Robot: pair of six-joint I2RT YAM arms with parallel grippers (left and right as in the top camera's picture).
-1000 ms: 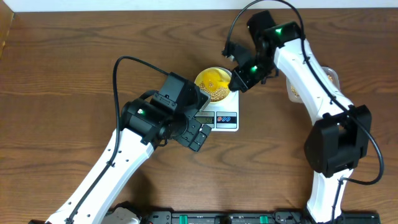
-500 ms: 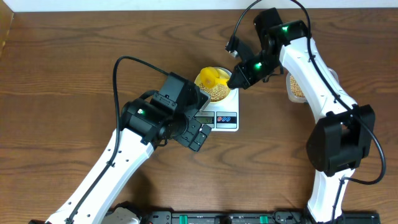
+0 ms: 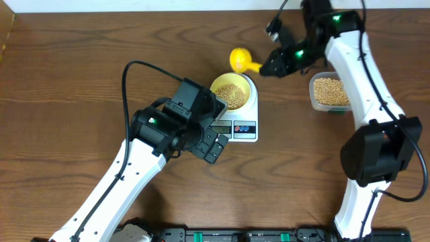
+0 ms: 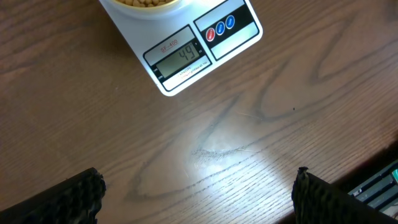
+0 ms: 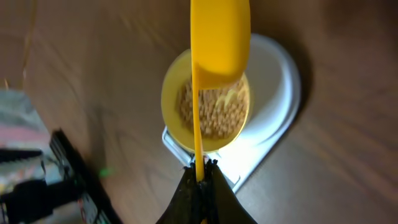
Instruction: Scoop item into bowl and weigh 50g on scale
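Note:
The pale-yellow bowl [image 3: 232, 92] sits on the white scale [image 3: 239, 125] and holds tan beans [image 3: 231, 96]. The scale's display [image 4: 184, 58] reads 49 in the left wrist view. My right gripper [image 3: 267, 68] is shut on the handle of the bright yellow scoop [image 3: 239, 58], held in the air behind the bowl. In the right wrist view the scoop [image 5: 219, 38] hangs above the bowl [image 5: 212, 106]. My left gripper [image 3: 213, 148] is open and empty over bare table in front of the scale.
A clear plastic tub [image 3: 329, 93] with more beans stands to the right of the scale, under the right arm. A black rail [image 3: 228, 235] runs along the table's front edge.
My right gripper has lifted the scoop out of the bowl and carried it up and to the right, away from the scale. The left arm has not moved.

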